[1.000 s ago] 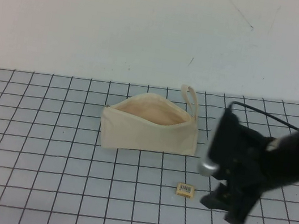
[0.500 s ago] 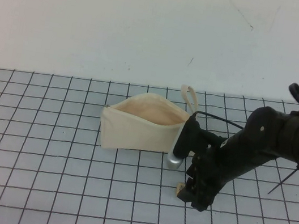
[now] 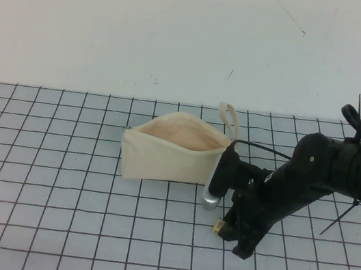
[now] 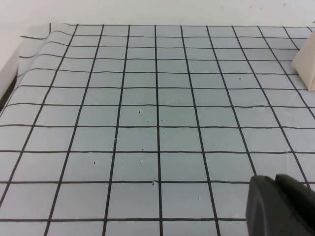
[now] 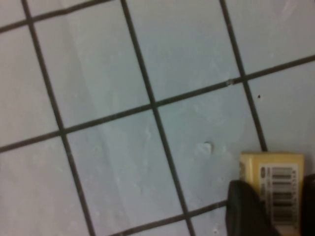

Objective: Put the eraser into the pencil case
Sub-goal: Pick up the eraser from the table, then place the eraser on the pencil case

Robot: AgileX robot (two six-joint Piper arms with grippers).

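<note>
Tan eraser [image 5: 275, 189] flat on gridded worktop [image 3: 50, 210], straddled by parted fingers [image 5: 246, 211] of right gripper [image 3: 230, 232] for pickup; cream pencil case [image 3: 177, 152] gaped open nearby; left gripper [image 4: 280, 206] parked, finger state unclear.

raised overview, two close wrist views

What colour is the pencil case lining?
Pale peach inside the cream pencil case, clearest in the high view.

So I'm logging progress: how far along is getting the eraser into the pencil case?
Early. The pencil case stands open on the mat. The right end effector is down at the eraser, fingers either side, grip unconfirmed. The eraser is on the mat; lifting and dropping it in remain. The left end effector sits apart.
</note>
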